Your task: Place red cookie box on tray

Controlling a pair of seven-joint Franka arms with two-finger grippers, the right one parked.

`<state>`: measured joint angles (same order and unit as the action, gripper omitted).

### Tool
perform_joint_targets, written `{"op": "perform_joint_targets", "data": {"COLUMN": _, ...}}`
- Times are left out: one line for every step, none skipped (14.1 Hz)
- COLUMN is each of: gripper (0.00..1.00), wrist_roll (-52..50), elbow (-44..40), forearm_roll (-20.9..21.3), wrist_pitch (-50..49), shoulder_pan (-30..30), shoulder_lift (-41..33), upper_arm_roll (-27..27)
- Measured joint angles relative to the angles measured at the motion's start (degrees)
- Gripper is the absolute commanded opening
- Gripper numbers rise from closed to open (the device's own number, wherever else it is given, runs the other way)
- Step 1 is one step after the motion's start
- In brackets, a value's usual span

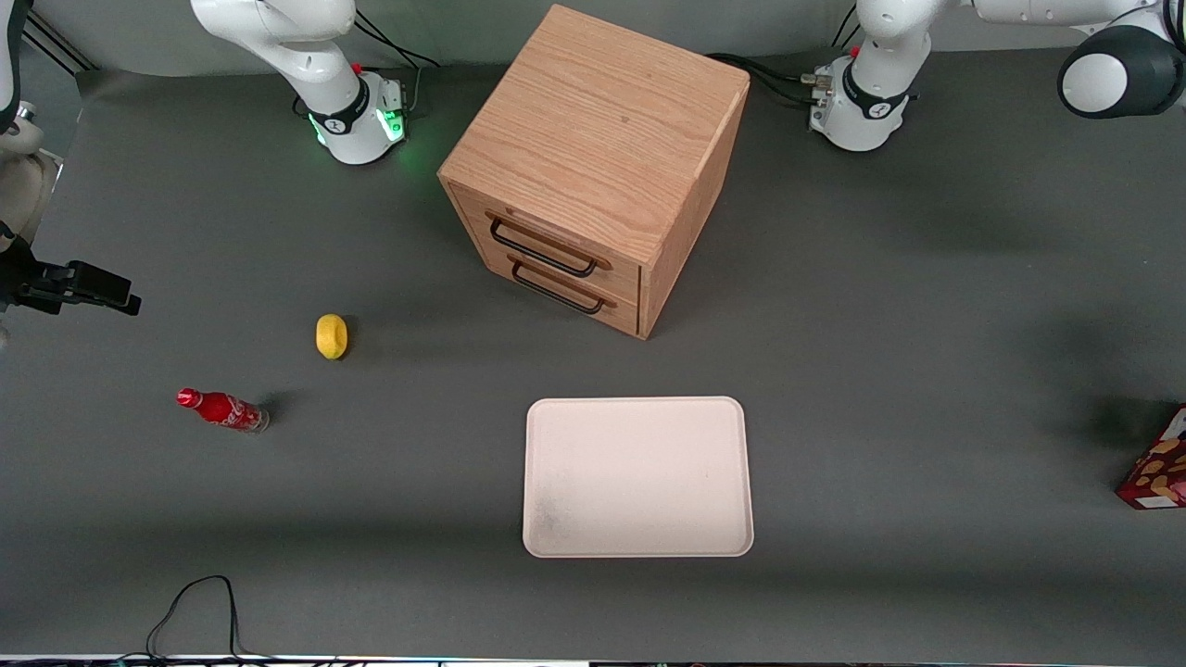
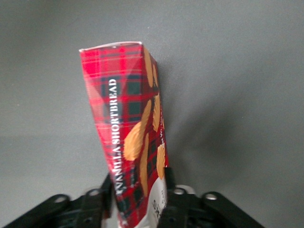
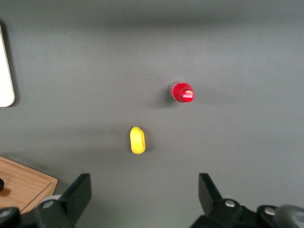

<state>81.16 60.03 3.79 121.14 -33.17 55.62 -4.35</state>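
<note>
Front view, read from left to right across the picture: a small red bottle [image 1: 222, 409] stands toward the parked arm's end of the table [image 1: 927, 306], with a yellow lemon [image 1: 331, 335] near it. A wooden drawer cabinet [image 1: 593, 167] sits mid-table. The cream tray [image 1: 637, 477] lies bare in front of it, nearer the camera. At the working arm's end, only a corner of the red cookie box [image 1: 1158, 468] shows at the picture's edge.

From the left wrist view, the gripper [image 2: 138, 199] is closing on the white-labelled end of the box [image 2: 128, 137], one finger at each long side.

The step in hand looks like the grasp, still being made. Whether the box has left the table cannot be told. The next move calls for raising it and carrying it well across toward the tray, then lowering it inside the rim before letting go.
</note>
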Motion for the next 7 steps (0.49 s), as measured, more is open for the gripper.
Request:
{"op": "perform_joint_targets", "data": {"gripper": 0.11, "wrist_roll": 0.0, "elbow": -0.2, "forearm_roll": 0.0, "wrist_pitch": 0.0, "shoulder_pan": 0.0, "shoulder_lift": 0.0, "upper_arm_roll": 0.0}}
{"op": "perform_joint_targets", "data": {"gripper": 0.03, "wrist_roll": 0.0, "elbow": -0.4, "forearm_roll": 0.0, "wrist_pitch": 0.0, "shoulder_pan": 0.0, "shoulder_lift": 0.0, "upper_arm_roll": 0.0}}
{"op": "perform_joint_targets", "data": {"gripper": 0.00, "wrist_roll": 0.0, "elbow": -0.5, "forearm_roll": 0.0, "wrist_pitch": 0.0, "shoulder_pan": 0.0, "shoulder_lift": 0.0, "upper_arm_roll": 0.0}}
{"op": "perform_joint_targets", "data": {"gripper": 0.00, "wrist_roll": 0.0, "elbow": -0.5, "forearm_roll": 0.0, "wrist_pitch": 0.0, "shoulder_pan": 0.0, "shoulder_lift": 0.0, "upper_arm_roll": 0.0}}
{"op": "perform_joint_targets", "data": {"gripper": 0.00, "wrist_roll": 0.0, "elbow": -0.6, "forearm_roll": 0.0, "wrist_pitch": 0.0, "shoulder_pan": 0.0, "shoulder_lift": 0.0, "upper_arm_roll": 0.0}}
{"op": "perform_joint_targets", "data": {"gripper": 0.00, "wrist_roll": 0.0, "elbow": -0.6, "forearm_roll": 0.0, "wrist_pitch": 0.0, "shoulder_pan": 0.0, "shoulder_lift": 0.0, "upper_arm_roll": 0.0}}
{"op": "perform_joint_targets", "data": {"gripper": 0.00, "wrist_roll": 0.0, "elbow": -0.8, "forearm_roll": 0.0, "wrist_pitch": -0.1, "shoulder_pan": 0.0, "shoulder_lift": 0.0, "upper_arm_roll": 0.0}}
